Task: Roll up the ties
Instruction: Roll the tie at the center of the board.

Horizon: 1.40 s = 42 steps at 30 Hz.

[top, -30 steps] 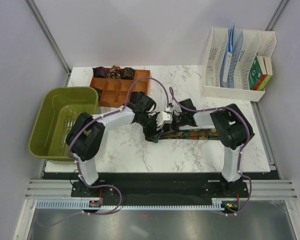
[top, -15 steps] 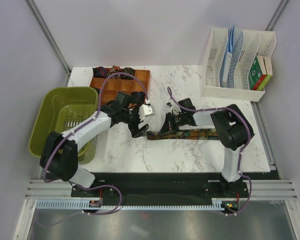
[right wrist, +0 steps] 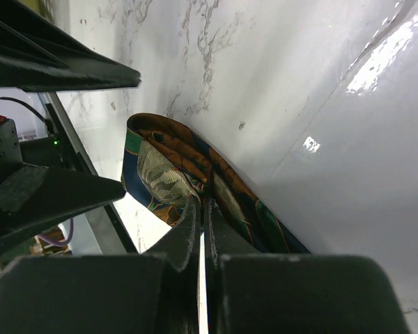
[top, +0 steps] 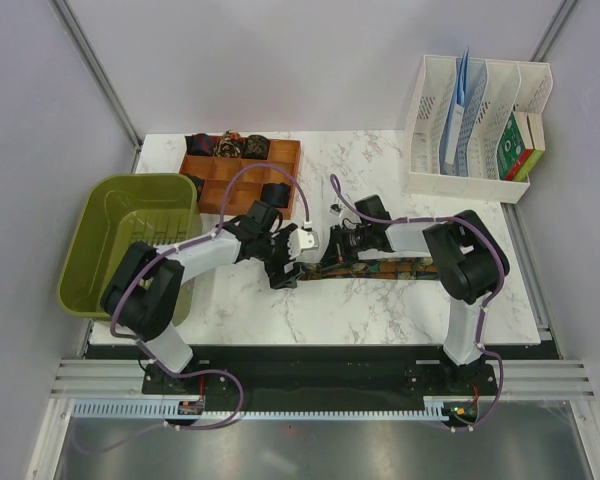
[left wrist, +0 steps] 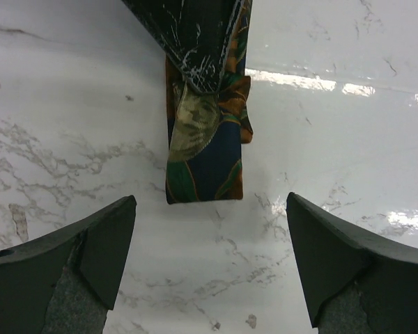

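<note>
A few rolled ties [top: 228,146] are sitting in the wooden tray [top: 272,178]. One patterned tie [left wrist: 205,160] is lying mostly flat on the tabletop [top: 380,318], its rolling barely begun. The right end effector [right wrist: 200,209] is seemingly pinching its folded end, while the left end effector [left wrist: 209,209] is hovering wide open beside it.

Clear: bare table [left wrist: 216,278] between wide-set fingers [left wrist: 97,243] of left gripper [left wrist: 210,202]. Blocked ahead: tie [left wrist: 205,156] end, pinched by right gripper [right wrist: 202,216]. Flanks: green bin [top: 105,215] left, wooden tray [top: 220,180] beyond.

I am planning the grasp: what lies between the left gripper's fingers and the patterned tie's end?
In the left wrist view, only bare marble table shows between the left gripper's open fingers and the tie's end.
</note>
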Each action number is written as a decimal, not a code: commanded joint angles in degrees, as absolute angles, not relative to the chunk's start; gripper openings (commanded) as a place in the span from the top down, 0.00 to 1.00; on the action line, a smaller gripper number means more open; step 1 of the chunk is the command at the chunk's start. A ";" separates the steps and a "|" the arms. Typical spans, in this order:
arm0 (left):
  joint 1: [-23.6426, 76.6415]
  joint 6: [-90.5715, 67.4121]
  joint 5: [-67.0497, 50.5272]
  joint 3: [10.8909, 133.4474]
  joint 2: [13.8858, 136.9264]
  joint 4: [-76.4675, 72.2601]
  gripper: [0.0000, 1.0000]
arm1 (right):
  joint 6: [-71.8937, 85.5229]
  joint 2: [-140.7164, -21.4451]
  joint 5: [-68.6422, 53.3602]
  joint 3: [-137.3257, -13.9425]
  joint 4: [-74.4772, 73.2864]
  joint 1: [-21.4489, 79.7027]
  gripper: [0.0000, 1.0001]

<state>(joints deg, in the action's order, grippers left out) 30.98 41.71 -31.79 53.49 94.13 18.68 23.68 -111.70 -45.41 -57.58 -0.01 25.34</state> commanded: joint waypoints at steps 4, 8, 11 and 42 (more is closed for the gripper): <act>34.01 45.61 -28.39 59.94 99.84 17.58 0.11 | 18.45 -111.71 -36.04 -57.66 -4.39 25.23 1.00; 34.54 45.53 -27.68 62.04 101.77 19.59 0.15 | 19.16 -111.10 -35.77 -56.60 -4.75 25.31 1.00; 34.80 45.70 -27.42 63.01 102.74 20.92 0.20 | 19.86 -111.97 -35.95 -55.99 -4.66 25.31 1.00; 41.22 34.10 -32.18 77.34 112.14 28.12 0.65 | 33.75 -112.94 -40.95 -52.82 6.50 24.87 0.98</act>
